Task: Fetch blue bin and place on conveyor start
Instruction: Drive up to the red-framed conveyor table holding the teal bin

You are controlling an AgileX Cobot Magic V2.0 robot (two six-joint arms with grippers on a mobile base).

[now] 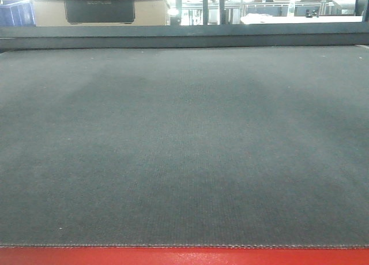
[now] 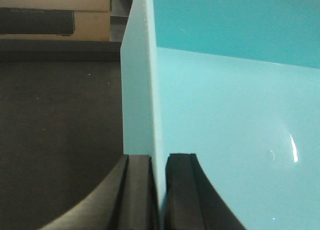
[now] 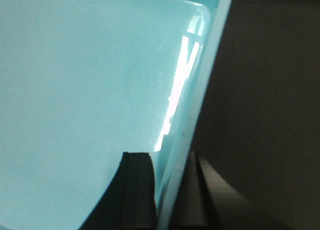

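Clamping shut on just the thin walls of the bin (image 2: pixel 225 115) over the belt (image 1: pixel 184 149), left gripper (image 2: pixel 159 162) or right gripper (image 3: pixel 167 160) might slip, dropping it crooked.

Pale cyan blue bin (image 2: pixel 225 115), glossy smooth walls, thin rim, dk belt alongside; conveyor start (image 1: pixel 184 149) flat dk-grey woven, red-edged nearside.

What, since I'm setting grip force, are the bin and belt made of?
Bin: probably plastic, smooth and glossy; bright glints streak its pale cyan wall. Belt: seemingly woven fabric or rubberised cloth, matte dark grey; a fine weave grain shows.
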